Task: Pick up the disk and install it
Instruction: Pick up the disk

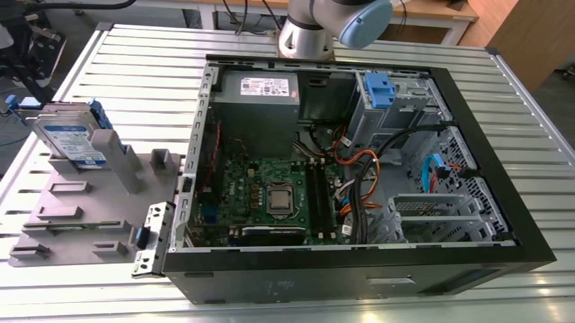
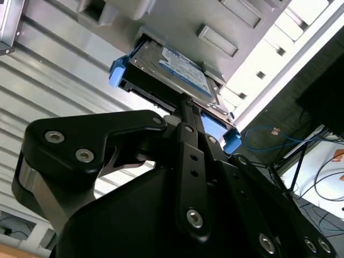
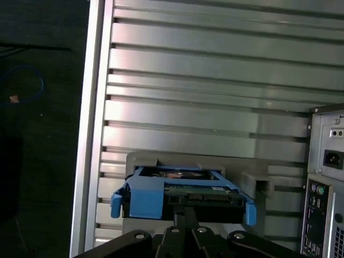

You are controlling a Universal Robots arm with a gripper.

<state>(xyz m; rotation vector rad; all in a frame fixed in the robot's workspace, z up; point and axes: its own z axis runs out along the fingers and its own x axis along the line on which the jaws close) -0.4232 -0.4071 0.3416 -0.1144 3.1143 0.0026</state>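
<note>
Claw (image 2: 185,107) pinched closed, holding nothing, tips aimed at disk (image 2: 183,72) just beyond. Disk stands on edge in grey holder (image 1: 90,202) on bench (image 1: 144,60), at 9 o'clock of open case (image 1: 503,202) in exterior view.

No print is legible. A white-and-blue label is seen on the disk (image 1: 70,138) at the exterior view's left, and a white sticker on the grey box (image 1: 258,111) at upper centre; neither can be read.
</note>
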